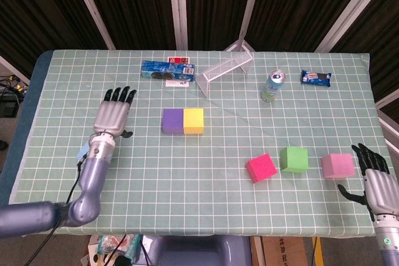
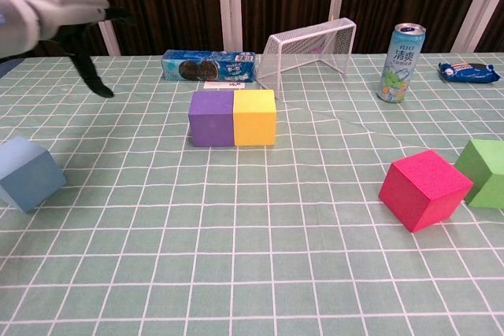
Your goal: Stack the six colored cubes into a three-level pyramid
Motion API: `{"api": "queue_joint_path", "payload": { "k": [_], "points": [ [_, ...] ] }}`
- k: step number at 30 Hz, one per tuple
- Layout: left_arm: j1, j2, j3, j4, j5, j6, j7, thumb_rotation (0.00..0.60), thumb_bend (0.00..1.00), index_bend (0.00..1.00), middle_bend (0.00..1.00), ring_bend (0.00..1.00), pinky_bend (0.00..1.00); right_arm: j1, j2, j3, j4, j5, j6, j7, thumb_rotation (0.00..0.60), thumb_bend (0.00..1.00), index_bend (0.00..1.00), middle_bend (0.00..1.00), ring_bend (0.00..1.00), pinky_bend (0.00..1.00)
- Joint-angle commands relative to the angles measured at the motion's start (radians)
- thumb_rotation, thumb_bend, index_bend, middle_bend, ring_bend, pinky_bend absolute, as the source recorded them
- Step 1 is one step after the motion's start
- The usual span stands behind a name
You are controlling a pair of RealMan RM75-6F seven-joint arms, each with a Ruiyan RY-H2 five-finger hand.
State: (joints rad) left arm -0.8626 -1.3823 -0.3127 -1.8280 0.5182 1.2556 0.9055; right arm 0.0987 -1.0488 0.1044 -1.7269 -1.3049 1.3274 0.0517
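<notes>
Six foam cubes lie on the green checked tablecloth (image 1: 249, 138), none stacked on another. Left hand (image 1: 112, 113): open, fingers straight and spread, holding nothing, raised over the left part of the table. In the chest view it shows at the upper left corner (image 2: 75, 25), above the cloth. The light blue cube (image 2: 27, 182) sits just below and behind this hand, close to its wrist; in the head view the forearm covers nearly all of it. To the hand's right, apart from it, the purple cube (image 1: 173, 121) and the yellow cube (image 1: 194, 120) stand side by side, faces touching.

Right hand (image 1: 373, 175): open, fingers extended and apart, holding nothing, at the table's right edge near the front corner. The pink cube (image 1: 338, 166) sits just left of this hand, not touching it. Further left stand the green cube (image 1: 293, 159) and then the red cube (image 1: 260, 168), the latter turned at an angle; the three form a loose row with gaps between.

Other items, all toward the far side of the table: a blue biscuit packet (image 1: 167, 71) beyond the left hand and to its right, a small white wire goal (image 1: 225, 68), an upright drink can (image 1: 272, 85), and a dark blue snack wrapper (image 1: 315, 78).
</notes>
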Motion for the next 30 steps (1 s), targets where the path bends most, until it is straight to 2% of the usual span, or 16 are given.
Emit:
{"api": "queue_joint_path", "payload": {
  "k": [1,6,12,19,30],
  "points": [
    [0.170,0.159,0.110,-0.219,0.222,0.150,-0.128,0.600,0.05,0.00,0.00,0.00,0.04,0.009,0.003,0.003,-0.011,-0.018,0.004,-0.014,0.600,0.25,0.00,0.00,0.00,0.00],
    [0.268,0.208,0.185,-0.291,0.408,0.255,-0.202,0.600,0.05,0.00,0.00,0.00,0.04,0.047,0.018,0.006,-0.035,-0.067,-0.019,-0.061,0.600,0.25,0.00,0.00,0.00,0.00],
    [0.350,0.246,0.215,-0.329,0.553,0.332,-0.312,0.600,0.05,0.00,0.00,0.00,0.04,0.118,0.063,-0.028,-0.092,-0.121,-0.142,-0.170,0.600,0.25,0.00,0.00,0.00,0.00],
    [0.382,0.289,0.213,-0.350,0.586,0.338,-0.367,0.600,0.05,0.00,0.00,0.00,0.04,0.204,0.022,-0.050,-0.106,-0.167,-0.267,-0.278,0.600,0.25,0.00,0.00,0.00,0.00],
    [0.400,0.318,0.192,-0.349,0.587,0.313,-0.404,0.600,0.05,0.00,0.00,0.00,0.04,0.297,-0.098,-0.025,-0.058,-0.109,-0.368,-0.355,0.600,0.25,0.00,0.00,0.00,0.00]
  ]
}}
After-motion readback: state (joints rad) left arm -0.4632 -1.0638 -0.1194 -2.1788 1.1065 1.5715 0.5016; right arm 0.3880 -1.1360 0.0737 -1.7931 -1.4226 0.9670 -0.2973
